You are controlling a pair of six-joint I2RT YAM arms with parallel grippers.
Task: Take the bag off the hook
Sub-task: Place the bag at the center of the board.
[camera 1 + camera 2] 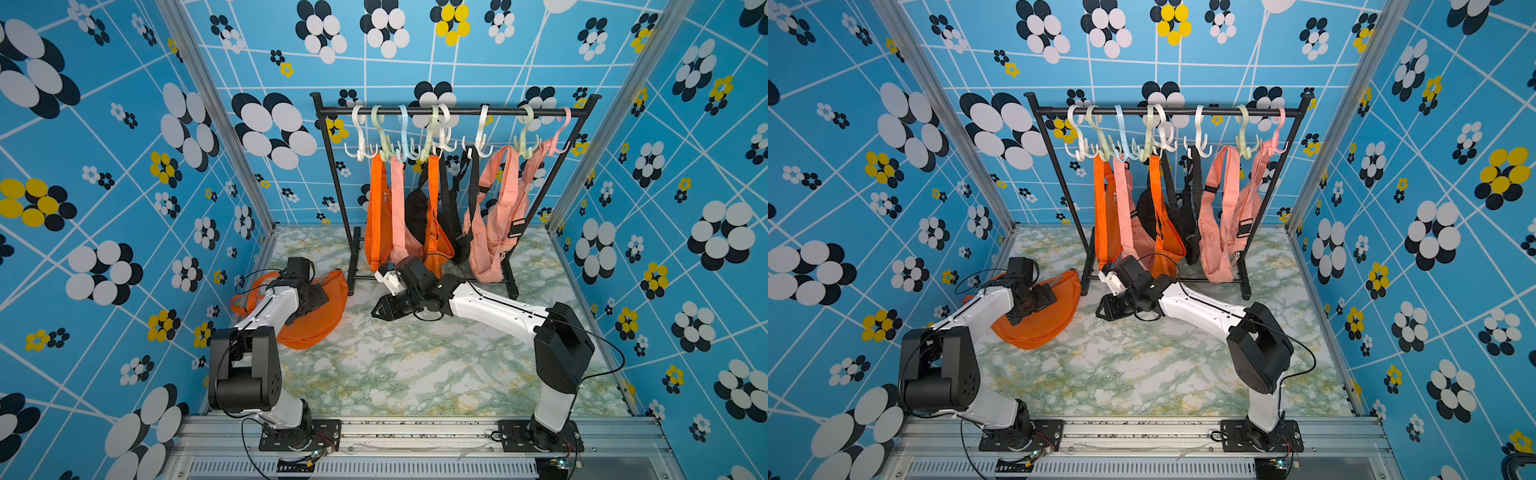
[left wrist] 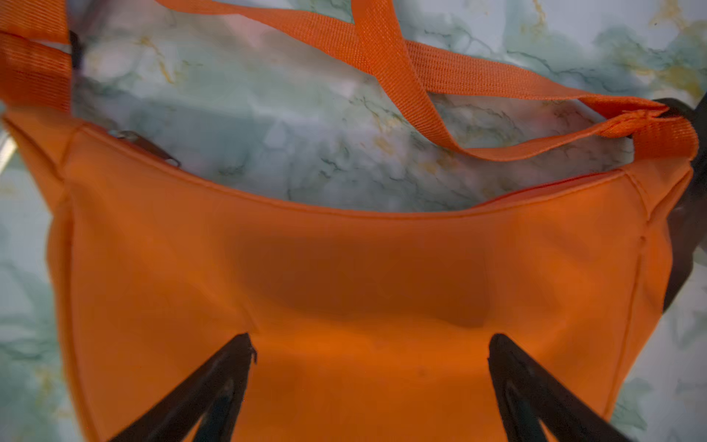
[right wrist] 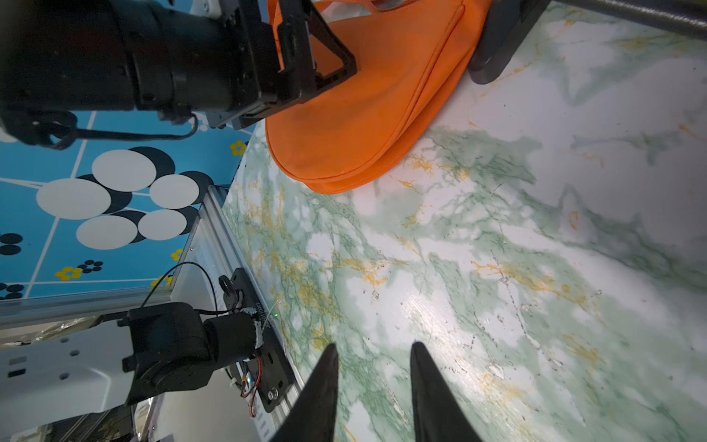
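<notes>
Orange bag (image 1: 322, 328) is lying flat on the marble surface (image 1: 415, 365), off the rack (image 1: 465, 111), likely released: left claw (image 2: 371, 340) is standing wide apart above it. Right claw (image 3: 373, 348) is hovering narrowly apart, empty.

Marbled table (image 1: 415, 365), orange bag (image 1: 328, 309), rack (image 1: 461, 111)

A black rack (image 1: 461, 111) stands at the upper middle of both top views, on a green-veined marble surface (image 1: 415, 365) enclosed by blue flower-patterned walls (image 1: 104, 166).
</notes>
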